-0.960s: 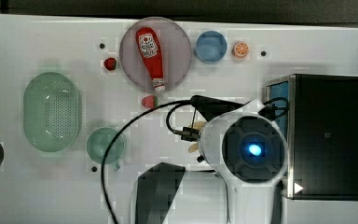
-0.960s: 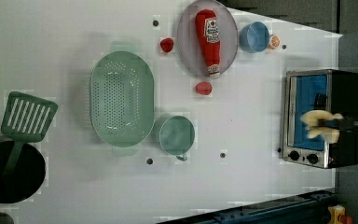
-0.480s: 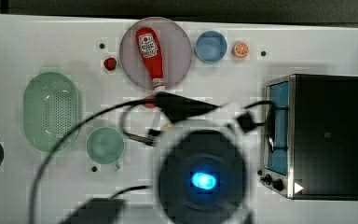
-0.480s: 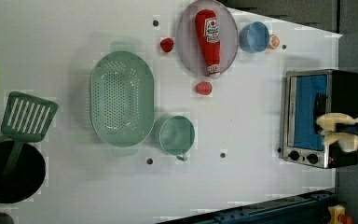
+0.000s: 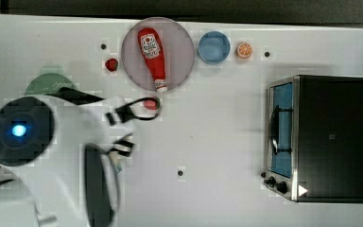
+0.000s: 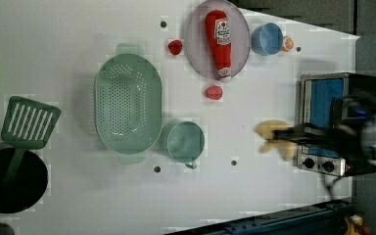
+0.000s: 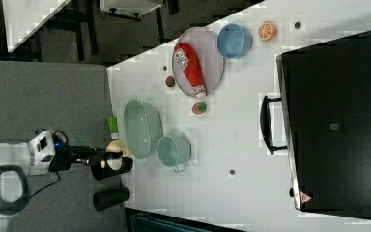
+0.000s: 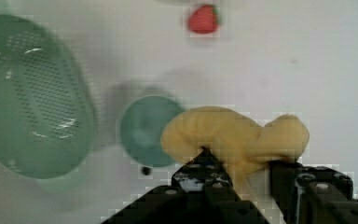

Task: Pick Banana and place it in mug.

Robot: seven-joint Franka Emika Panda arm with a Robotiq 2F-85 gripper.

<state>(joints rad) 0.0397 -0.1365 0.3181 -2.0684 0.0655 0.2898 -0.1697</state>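
Note:
The yellow banana hangs above the table with my gripper shut on it, a dark finger on either side. In the wrist view the pale teal mug stands upright and empty just beyond the banana's end. In the left view the banana and gripper are to the right of the mug, between it and the toaster oven. The right view shows the banana in the gripper, raised, to the left of the mug.
A large green colander sits right beside the mug. A ketchup bottle lies on a grey plate, with a blue cup, an orange slice and two strawberries nearby. The toaster oven, spatula and black pan flank the table.
The arm has swept across to the top view's left. In the left view the held banana has moved left, away from the oven front and toward the mug.

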